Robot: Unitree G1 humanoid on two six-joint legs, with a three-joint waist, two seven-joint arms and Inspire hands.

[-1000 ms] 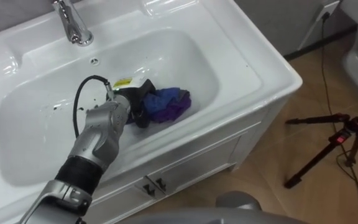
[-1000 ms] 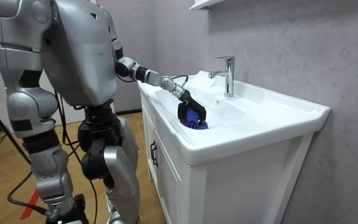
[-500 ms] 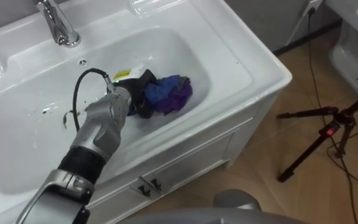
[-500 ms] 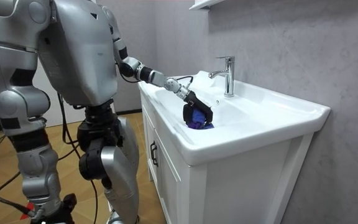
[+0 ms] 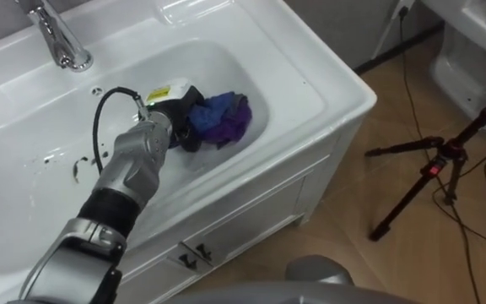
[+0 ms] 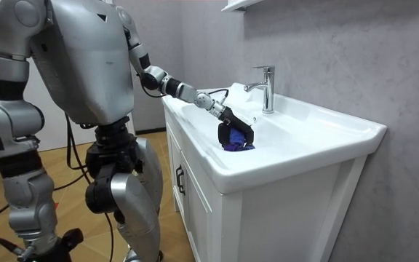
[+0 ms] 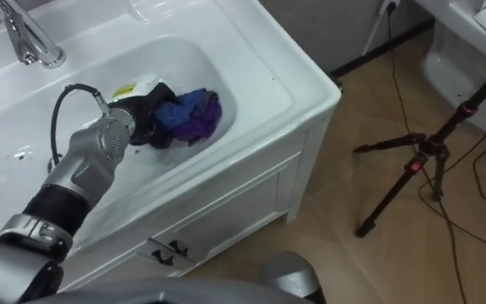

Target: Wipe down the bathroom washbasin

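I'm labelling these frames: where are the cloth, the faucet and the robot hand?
cloth (image 5: 226,118), left eye view, blue-purple folds.
faucet (image 5: 57,42), left eye view, chrome stem.
left robot hand (image 5: 180,127), left eye view, its dark back.

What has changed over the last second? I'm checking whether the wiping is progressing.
The left robot hand, gripping the blue cloth, slid it along the basin toward the room view's right. The grip and the faucet stayed as they were.
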